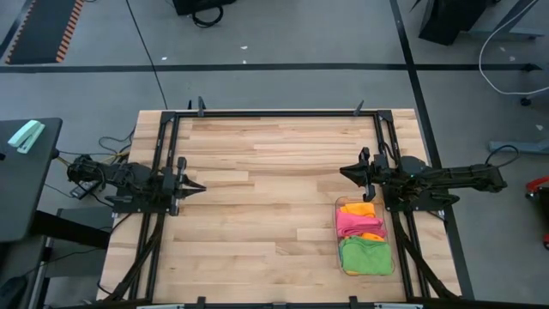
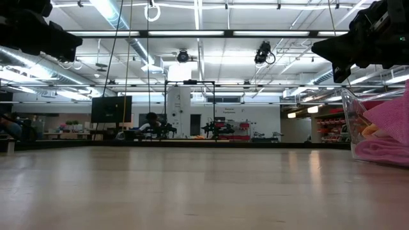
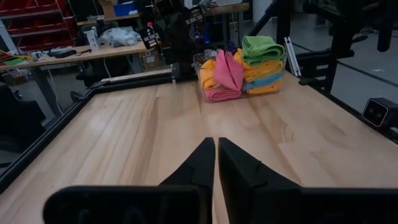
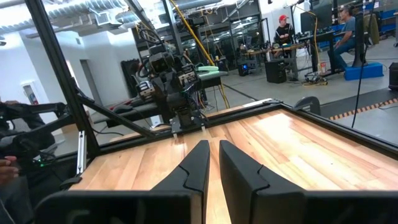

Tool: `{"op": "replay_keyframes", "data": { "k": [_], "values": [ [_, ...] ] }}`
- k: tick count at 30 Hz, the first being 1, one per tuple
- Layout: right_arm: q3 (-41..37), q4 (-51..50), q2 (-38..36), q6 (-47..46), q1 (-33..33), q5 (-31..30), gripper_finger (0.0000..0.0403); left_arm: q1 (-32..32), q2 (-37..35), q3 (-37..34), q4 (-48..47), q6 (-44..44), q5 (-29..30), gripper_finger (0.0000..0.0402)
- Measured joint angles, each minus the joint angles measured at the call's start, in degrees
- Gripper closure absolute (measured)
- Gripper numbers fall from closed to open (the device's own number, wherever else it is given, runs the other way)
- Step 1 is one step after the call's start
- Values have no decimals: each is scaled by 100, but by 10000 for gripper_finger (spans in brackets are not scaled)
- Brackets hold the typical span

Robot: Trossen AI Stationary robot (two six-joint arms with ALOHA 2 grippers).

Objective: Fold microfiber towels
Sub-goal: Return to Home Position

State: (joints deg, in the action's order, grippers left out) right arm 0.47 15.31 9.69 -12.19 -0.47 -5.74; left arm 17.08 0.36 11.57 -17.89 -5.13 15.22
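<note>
The folded towels (image 1: 364, 233) lay stacked in the clear bin (image 1: 337, 245) at the lower right of the bench (image 1: 257, 206). The left gripper (image 1: 197, 186) hung at mid-left and the right gripper (image 1: 346, 172) just above the bin, each with its fingers together.

Bright, even light from overhead
</note>
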Motion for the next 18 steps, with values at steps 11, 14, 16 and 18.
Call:
{"op": "replay_keyframes", "data": {
  "k": [11,14,16,18],
  "values": [
    [0,1,0,0,1,-1,359,0,0,-483,770,3,-4,361],
    [0,2,0,0,0,-2,359,0,4,-1040,2000,20,-14,365],
    [0,-4,1,0,0,0,359,2,27,-1093,2135,106,-26,368],
    [0,-4,2,0,0,-2,359,0,112,-1103,2195,140,-17,371]
  ]
}}
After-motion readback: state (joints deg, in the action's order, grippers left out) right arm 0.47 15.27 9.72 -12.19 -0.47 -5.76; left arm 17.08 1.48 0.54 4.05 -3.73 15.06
